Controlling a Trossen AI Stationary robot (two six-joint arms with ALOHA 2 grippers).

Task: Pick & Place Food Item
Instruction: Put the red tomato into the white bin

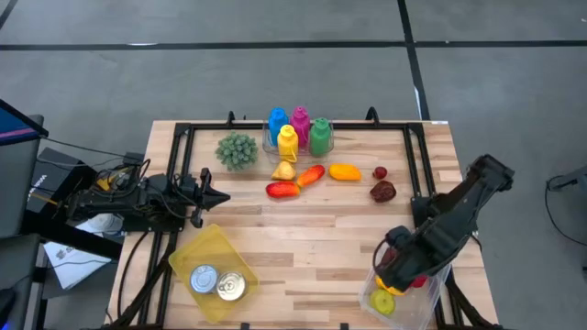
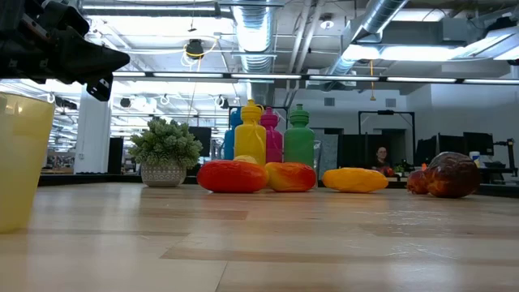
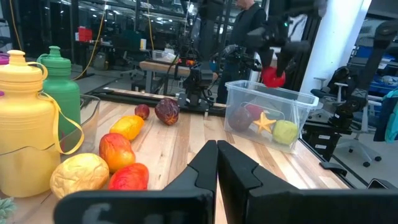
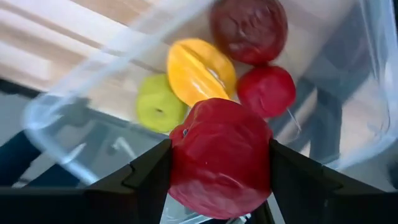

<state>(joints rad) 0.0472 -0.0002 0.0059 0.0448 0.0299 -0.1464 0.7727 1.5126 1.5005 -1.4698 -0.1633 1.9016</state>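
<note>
- We see the right gripper [image 4: 219, 163] over the clear plastic bin [image 1: 431, 295] at the surface's [image 1: 312, 247] near right corner, its two dark fingers clamped on either side of a round, glossy red fruit [image 4: 219, 155].
- Inside the bin, directly beneath the held fruit, lie a dark red wrinkled fruit [image 4: 249, 28], an orange star-shaped piece [image 4: 200, 71], a small smooth red ball [image 4: 267, 90] and a pale green apple [image 4: 157, 102].
- We see the left gripper [image 1: 220, 196] near the left edge, its fingers pressed together and holding nothing.
- A translucent yellow tub [image 1: 213, 270] sits at the near left corner with two round metal cans [image 1: 216, 282] inside.
- Toward the far edge, coloured plastic bottles [image 1: 298, 130] stand clustered, a small bushy green potted plant [image 1: 237, 150] to their left.
- In front of the bottles lies a row of smooth toy foods: a yellow lumpy piece [image 1: 284, 170], two red-orange ones [image 1: 297, 182], an orange one [image 1: 345, 171], a small red berry [image 1: 380, 173] and a dark red lumpy fruit [image 1: 382, 191].
</note>
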